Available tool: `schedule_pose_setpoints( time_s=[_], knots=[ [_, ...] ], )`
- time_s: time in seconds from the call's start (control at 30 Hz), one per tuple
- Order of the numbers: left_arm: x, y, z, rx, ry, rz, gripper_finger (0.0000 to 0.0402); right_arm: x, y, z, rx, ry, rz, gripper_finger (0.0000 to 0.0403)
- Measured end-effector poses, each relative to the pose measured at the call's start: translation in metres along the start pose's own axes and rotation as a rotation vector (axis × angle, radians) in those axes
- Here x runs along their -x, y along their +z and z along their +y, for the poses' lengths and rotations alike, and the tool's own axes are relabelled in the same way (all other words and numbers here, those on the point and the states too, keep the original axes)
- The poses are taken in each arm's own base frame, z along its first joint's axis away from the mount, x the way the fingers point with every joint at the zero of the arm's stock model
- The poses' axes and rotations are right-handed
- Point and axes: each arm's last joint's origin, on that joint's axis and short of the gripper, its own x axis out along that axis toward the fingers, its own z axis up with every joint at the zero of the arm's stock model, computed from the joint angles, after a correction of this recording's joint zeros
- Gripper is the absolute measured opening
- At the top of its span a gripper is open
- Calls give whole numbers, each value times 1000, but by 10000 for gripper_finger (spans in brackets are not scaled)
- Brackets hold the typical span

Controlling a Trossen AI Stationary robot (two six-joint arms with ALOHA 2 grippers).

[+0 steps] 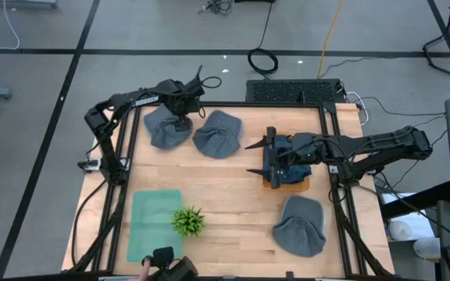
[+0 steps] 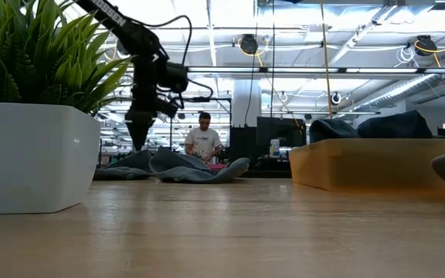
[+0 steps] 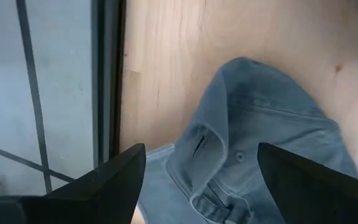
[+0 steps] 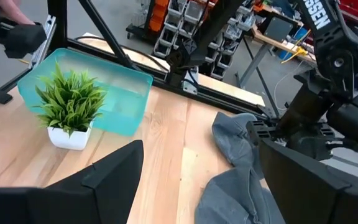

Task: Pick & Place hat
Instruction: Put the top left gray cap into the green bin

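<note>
**Left gripper poised over the far-corner hat, fingers spread**

We take the potted plant (image 1: 187,222) as our landmark. From it, the hat being worked (image 1: 166,126) lies well away toward the table's far edge, close to the left rail, with a second grey hat (image 1: 218,133) just beside it, their edges touching or nearly so. A third hat (image 1: 300,225) sits level with the plant but well off to its right, and the teal tray (image 1: 151,209) lies right against the plant on its left.

We read the left gripper (image 1: 180,122) as lined up for a pick: it hangs directly over the first hat, and in the left wrist view its fingers (image 3: 114,180) stand wide apart with nothing between them, straddling the cloth below. That spread suits a soft, bunched target. Whether the tips already touch the fabric we cannot tell.

The right gripper (image 1: 262,159) waits, empty and with its fingers apart, above a wooden box (image 1: 303,183) (holding what looks like dark cloth), well beyond the plant and to its right. We judge it is simply kept out of the way.

The hat itself is blue-grey denim-like cloth, collapsed and rumpled, with a folded seam and a small eyelet showing. It should deform when pinched, so a deep bite into a fold seems wiser than a grab at a thin edge.
</note>
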Motion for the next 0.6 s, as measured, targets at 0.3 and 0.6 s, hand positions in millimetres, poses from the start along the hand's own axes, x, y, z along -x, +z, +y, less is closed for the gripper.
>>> schedule_pose_setpoints(
  time_s=[0.3, 0.6],
  knots=[
    [-37, 7, 8, 18, -31, 42, 315, 0, -2, 0, 1, 3, 17, 304],
    [-38, 3, 8, 21, -59, 62, 211, 0, -2, 0, 30, 3, 16, 304]
  ],
)
